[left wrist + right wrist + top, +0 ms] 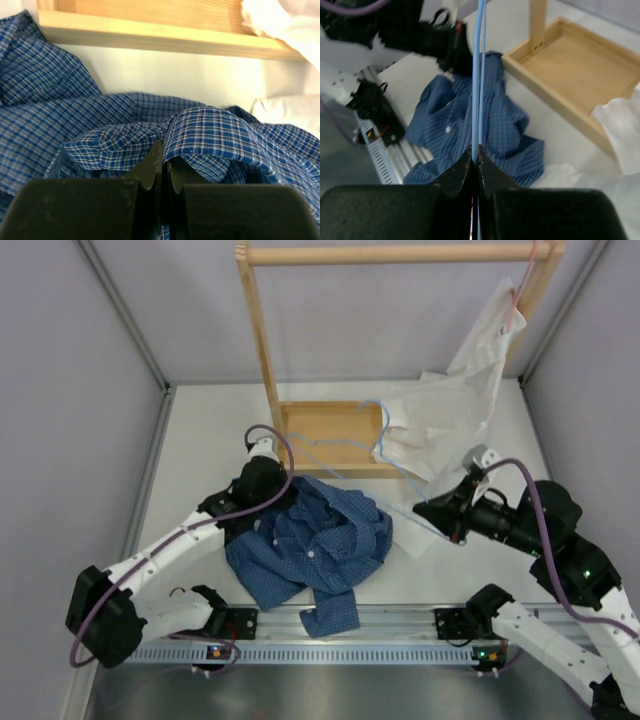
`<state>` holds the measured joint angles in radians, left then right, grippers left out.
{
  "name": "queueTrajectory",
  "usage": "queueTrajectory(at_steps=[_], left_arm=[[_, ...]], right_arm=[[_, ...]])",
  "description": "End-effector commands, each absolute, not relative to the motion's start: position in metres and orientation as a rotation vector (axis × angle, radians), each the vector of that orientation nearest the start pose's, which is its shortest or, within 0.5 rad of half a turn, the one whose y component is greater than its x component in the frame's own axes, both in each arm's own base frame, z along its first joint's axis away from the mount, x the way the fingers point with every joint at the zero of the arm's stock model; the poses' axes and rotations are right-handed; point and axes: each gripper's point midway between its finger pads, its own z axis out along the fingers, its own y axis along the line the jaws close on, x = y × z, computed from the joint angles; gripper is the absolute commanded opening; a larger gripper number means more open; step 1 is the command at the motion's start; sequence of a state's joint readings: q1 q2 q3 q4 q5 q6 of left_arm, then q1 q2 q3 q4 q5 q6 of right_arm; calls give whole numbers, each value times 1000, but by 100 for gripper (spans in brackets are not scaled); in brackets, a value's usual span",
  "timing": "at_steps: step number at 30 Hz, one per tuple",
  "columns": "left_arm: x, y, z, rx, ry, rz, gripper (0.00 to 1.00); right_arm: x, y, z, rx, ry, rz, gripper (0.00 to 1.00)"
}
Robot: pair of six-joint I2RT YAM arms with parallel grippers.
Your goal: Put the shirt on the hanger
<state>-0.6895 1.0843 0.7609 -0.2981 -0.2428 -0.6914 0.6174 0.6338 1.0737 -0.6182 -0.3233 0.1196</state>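
The blue checked shirt (310, 545) lies crumpled on the table between the two arms. My left gripper (262, 480) sits at its upper left edge. In the left wrist view this gripper (164, 161) is shut on a fold of the shirt (210, 135) beside the collar. My right gripper (447, 518) is to the right of the shirt, shut on the thin light blue hanger (383, 432), whose hook reaches toward the wooden tray. In the right wrist view the hanger wire (476, 75) runs straight up from the shut gripper (475, 153), over the shirt (490, 125).
A wooden rack (262, 340) with a tray base (330, 425) stands at the back. A white shirt (450, 410) hangs from a pink hanger (518, 295) at the rack's top right and drapes down to the table. Grey walls close in on both sides.
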Motion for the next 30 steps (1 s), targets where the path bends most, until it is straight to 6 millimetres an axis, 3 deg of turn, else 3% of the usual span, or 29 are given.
queueTrajectory(at_steps=[1,2,6,8,16,20,25,30], left_arm=[[293,-211,165,-65,2210,-647,0],[297,-213,155,-56,2241,-636,0],[305,-222,158,-19,2255,-668,0],[306,-226,158,-10,2262,-683,0],[304,-229,167,-11,2247,-735,0],[294,-239,171,15,2254,-823,0],[276,-251,176,47,2232,-971,0],[251,-257,211,131,2140,-1086,0]], right_arm=[[99,186,329,-752,1637,1044,0],[93,182,324,-751,1647,1050,0],[68,162,301,-727,1726,1040,0],[67,156,296,-706,1751,1017,0],[86,143,256,-633,1913,872,0],[98,140,255,-585,1937,821,0],[107,160,259,-638,1928,885,0],[120,174,257,-667,1935,904,0]])
